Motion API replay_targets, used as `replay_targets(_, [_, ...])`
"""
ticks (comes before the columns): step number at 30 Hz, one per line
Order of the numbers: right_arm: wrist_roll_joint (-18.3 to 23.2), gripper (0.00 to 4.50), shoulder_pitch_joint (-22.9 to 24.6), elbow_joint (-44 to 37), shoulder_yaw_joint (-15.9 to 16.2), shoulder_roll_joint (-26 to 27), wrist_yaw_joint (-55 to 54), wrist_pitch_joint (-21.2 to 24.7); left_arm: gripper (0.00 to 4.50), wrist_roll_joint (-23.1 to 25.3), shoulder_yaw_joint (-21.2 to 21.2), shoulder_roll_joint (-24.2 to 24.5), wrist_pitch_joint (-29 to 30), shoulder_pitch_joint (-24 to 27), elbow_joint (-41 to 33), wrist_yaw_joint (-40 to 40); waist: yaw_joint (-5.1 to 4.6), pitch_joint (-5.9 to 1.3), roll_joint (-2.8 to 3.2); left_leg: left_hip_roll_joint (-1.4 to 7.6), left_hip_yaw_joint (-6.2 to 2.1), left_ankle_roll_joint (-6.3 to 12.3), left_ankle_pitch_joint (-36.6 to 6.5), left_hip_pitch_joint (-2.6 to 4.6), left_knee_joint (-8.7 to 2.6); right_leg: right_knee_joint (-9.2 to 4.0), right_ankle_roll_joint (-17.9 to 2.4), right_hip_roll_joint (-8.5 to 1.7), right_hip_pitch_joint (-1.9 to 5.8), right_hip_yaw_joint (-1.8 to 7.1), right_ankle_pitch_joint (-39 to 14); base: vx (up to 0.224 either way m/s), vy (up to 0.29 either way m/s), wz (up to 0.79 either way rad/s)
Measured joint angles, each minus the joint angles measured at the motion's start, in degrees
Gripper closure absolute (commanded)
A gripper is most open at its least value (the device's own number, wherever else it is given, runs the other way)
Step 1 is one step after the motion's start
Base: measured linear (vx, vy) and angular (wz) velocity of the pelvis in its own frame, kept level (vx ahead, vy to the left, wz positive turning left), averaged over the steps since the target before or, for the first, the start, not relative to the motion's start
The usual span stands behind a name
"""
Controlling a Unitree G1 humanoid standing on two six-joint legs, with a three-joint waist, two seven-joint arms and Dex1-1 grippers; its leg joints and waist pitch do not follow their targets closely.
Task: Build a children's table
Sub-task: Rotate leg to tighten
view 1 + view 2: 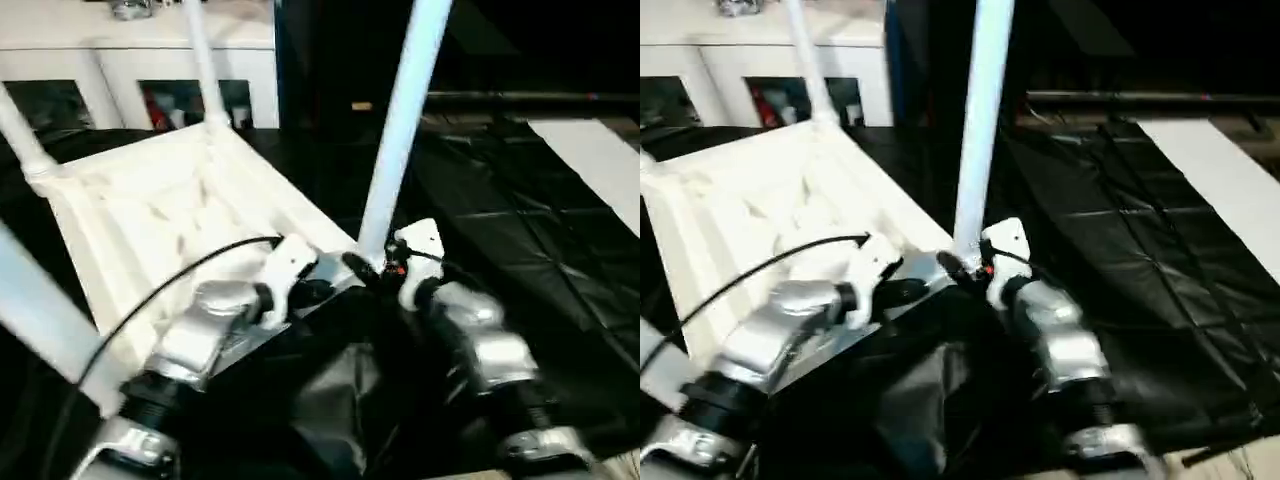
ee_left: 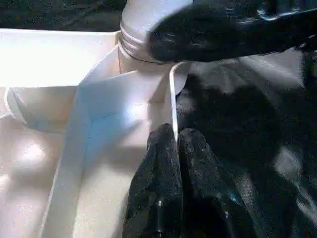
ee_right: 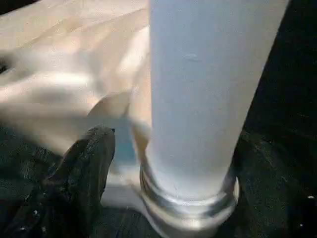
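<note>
While I look down over the silver forearms, the children's table (image 1: 150,215) lies upside down on a black sheet (image 1: 520,240) spread over the floor, its ribbed underside facing up and legs standing from its corner sockets. Creases and taped seams run across that sheet, and a pale strip of flooring (image 1: 600,160) shows at its far right edge. Behind the work stands a white cabinet (image 1: 130,70) with glass doors; beyond it the room goes dark.

My left claw (image 2: 176,148) is pinched tight on the thin rim of the tabletop near the closest corner, one black finger on each side of the wall. My right claw (image 1: 375,265) sits at the base of the near leg (image 1: 400,120), which rises upright from that corner socket. Its fingers (image 3: 81,173) stand apart from the tube, I think, though the blur there makes the gap hard to judge. A black cable (image 1: 150,295) loops over the left forearm.
</note>
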Motion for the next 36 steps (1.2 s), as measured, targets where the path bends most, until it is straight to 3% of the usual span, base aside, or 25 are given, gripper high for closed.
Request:
replay_targets(5, [2.0,0.62,1.6,-3.4,1.3,-6.4,12.0,1.2,4.50,-2.2,-0.1,3.2,-1.2,0.5,-0.3,-7.2,0.40,0.04,0.13,0.05,0.08,0.01,0.0,-0.08,0.05,-0.04,0.0,0.00,0.06,0.03,0.0,0.000,0.000,0.00])
replay_targets(14, [3.3,0.62,1.6,-2.9,2.6,-7.1,18.4,1.6,4.50,-4.3,-1.0,5.9,-1.1,1.9,-1.9,-13.8,0.68,0.07,0.16,0.04,0.13,0.02,0.0,-0.18,0.16,-0.05,0.0,-0.07,0.06,0.05,0.0,0.000,0.000,0.00])
replay_targets(17, [3.4,0.98,1.6,-2.9,3.0,-7.4,19.5,2.2,4.50,-4.4,-1.1,6.2,-1.1,2.0,-2.0,-15.0,0.67,0.10,0.21,0.04,0.12,0.02,0.0,-0.17,0.16,-0.01,0.0,-0.07,0.06,0.05,0.0,0.000,0.000,0.00])
replay_targets(24, [3.3,1.45,0.9,-1.2,3.0,-7.7,20.5,1.9,4.50,-4.4,-1.0,7.3,-1.1,2.6,-2.8,-15.6,0.68,0.10,0.21,0.04,0.12,0.02,0.0,-0.16,0.18,0.00,0.0,-0.07,0.06,0.05,0.0,0.000,0.000,0.00])
replay_targets(26, [3.3,1.77,0.8,-0.8,3.1,-7.7,20.9,1.3,4.50,-4.5,-1.0,7.5,-1.1,2.8,-3.1,-15.6,0.66,0.10,0.21,0.04,0.12,0.02,0.0,-0.16,0.18,0.00,0.0,-0.06,0.06,0.04,0.0,0.000,0.000,0.00])
replay_targets(32, [3.3,1.90,0.8,-0.1,3.2,-7.3,20.4,0.4,4.50,-4.7,-0.8,7.5,-0.9,2.9,-3.1,-15.5,0.56,0.10,0.21,0.04,0.12,0.02,0.0,-0.14,0.19,0.02,0.0,-0.06,0.06,0.04,0.0,0.000,0.000,0.00])
replay_targets(36, [2.8,1.91,-0.7,4.1,1.5,-3.3,13.2,-1.4,4.50,-4.0,0.3,5.3,-0.8,2.1,-1.2,-11.3,-0.04,0.09,0.28,0.04,0.13,0.01,0.0,0.07,0.21,0.08,-0.2,-0.06,0.18,0.06,0.1,0.000,0.000,0.00])
